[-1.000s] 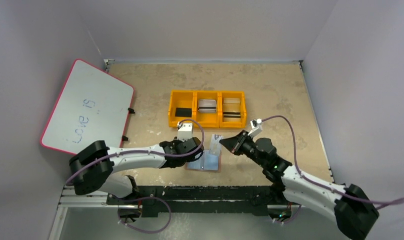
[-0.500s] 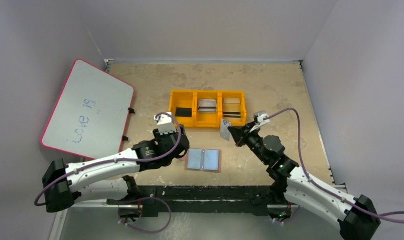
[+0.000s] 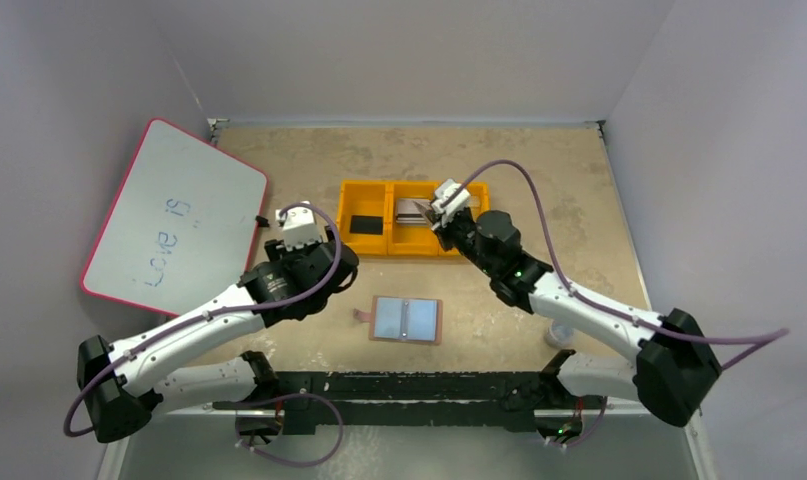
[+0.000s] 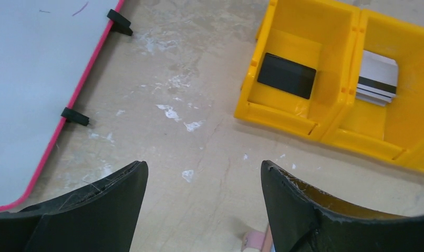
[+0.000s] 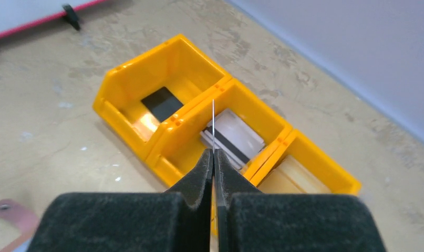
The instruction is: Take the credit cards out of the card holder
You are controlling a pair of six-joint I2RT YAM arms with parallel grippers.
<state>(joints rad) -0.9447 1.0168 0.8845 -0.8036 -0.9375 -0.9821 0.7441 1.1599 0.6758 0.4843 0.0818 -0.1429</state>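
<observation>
The card holder [image 3: 407, 320], a tan wallet with pale blue-grey inner panels, lies open flat on the table near the front. Its pink-tan snap tab [image 4: 254, 241] shows just below my left gripper [image 4: 204, 165], which hovers open and empty over bare table to the wallet's left [image 3: 331, 268]. My right gripper [image 5: 214, 153] is shut on a credit card [image 5: 213, 123], seen edge-on as a thin line. It holds the card above the middle compartment of the orange tray [image 3: 341, 215]. In the top view the right gripper [image 3: 431, 212] is over that tray.
The tray's [image 5: 123, 89] left bin holds a black card [image 5: 162, 102], the middle bin silver cards with a black stripe [image 5: 236, 139], and the right bin a pale card [image 5: 293, 181]. A red-edged whiteboard [image 3: 174, 215] lies at the left, with clips along its edge.
My right gripper carried the card from above the wallet back to over the tray's middle bin. My left gripper let go of the wallet, opened and drew away to the left.
</observation>
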